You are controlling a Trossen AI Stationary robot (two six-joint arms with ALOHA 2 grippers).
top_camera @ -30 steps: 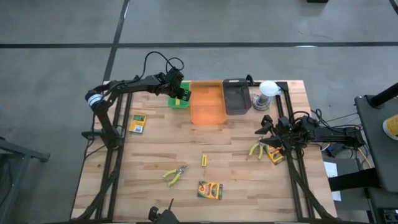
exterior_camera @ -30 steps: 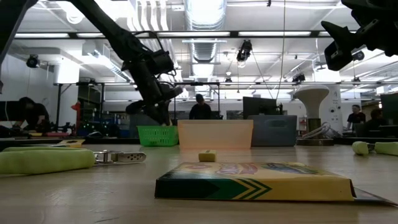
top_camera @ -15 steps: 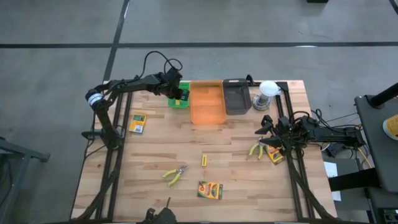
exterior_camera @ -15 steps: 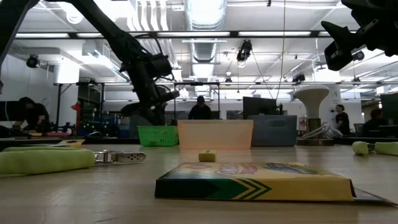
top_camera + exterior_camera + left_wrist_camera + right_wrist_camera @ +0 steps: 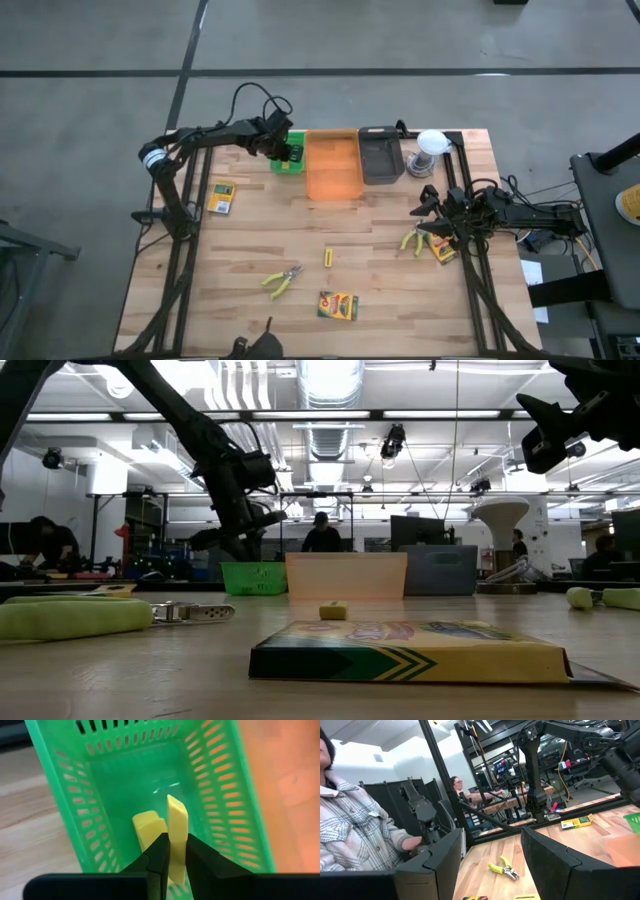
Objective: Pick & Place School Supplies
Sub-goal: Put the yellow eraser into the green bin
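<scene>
A: Left end effector (image 5: 172, 854)?
B: Clamped on a short yellow block (image 5: 176, 827), upright over the green slotted plastic tray (image 5: 60, 805), probably to drop it beside the second yellow block (image 5: 147, 826) inside.
A: Right end effector (image 5: 490, 855)?
B: Fingers apart, empty, parked far from that tray.

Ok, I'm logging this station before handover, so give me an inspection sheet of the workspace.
Surface: wooden table.
Job's things: yellow block in the left gripper, another block in the green tray; one block, two pliers, three crayon boxes on the table.
Clutter: orange tray, black tray, white round object.
Grippers: left shut on the block over the green tray; right gripper open, idle at the right edge.
Cables: bundle by the right arm.
Surroundings: people beyond the table.
</scene>
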